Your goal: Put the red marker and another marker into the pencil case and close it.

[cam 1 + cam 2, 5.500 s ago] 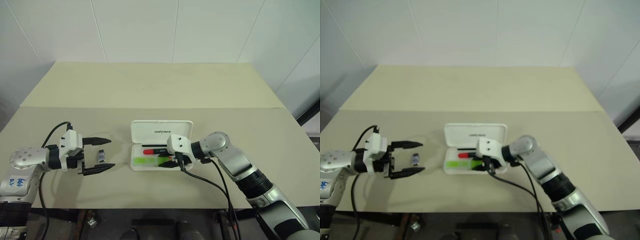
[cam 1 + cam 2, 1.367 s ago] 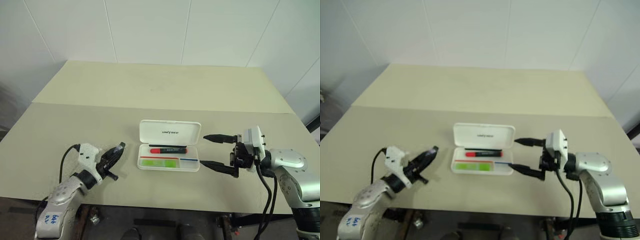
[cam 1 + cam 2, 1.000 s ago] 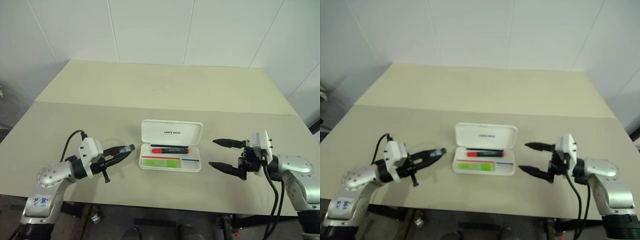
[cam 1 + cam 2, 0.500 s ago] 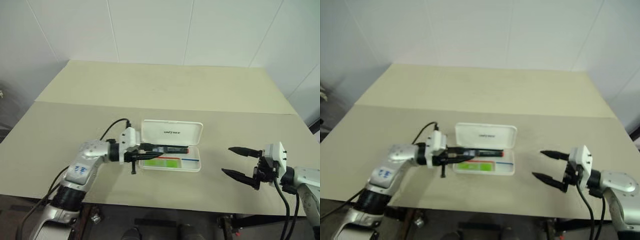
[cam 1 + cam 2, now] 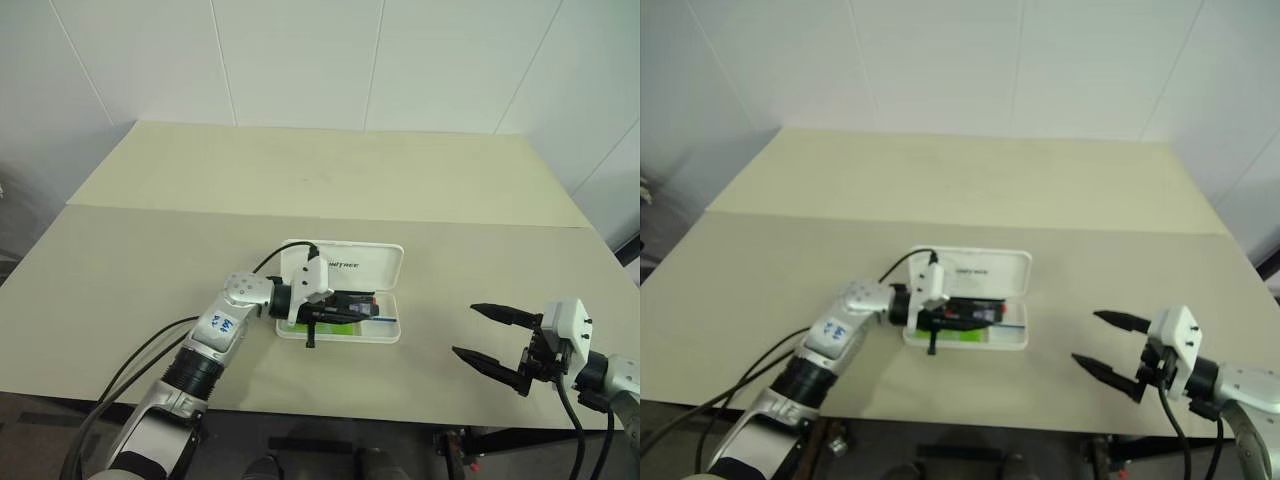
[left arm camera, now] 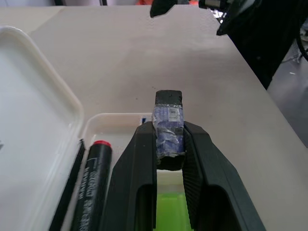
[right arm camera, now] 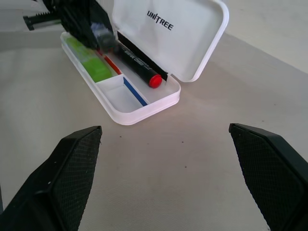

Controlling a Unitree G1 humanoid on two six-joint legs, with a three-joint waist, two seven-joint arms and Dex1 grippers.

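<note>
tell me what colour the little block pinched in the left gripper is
The small block is black, wrapped in a blue-purple label; it shows best in the left wrist view.

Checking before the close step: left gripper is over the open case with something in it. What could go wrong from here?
1. The left gripper is shut on a small dark block over the pencil case. Dropped crooked, it could keep the lid from shutting.
2. Moving lower, its fingers may knock the red marker or green highlighter out of place.
3. The right gripper is open, away from the case, so nothing steadies it.

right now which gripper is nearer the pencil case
Left. The left gripper is over the open pencil case, holding a small dark block. The right gripper hangs off to the case's right, apart from it.
</note>
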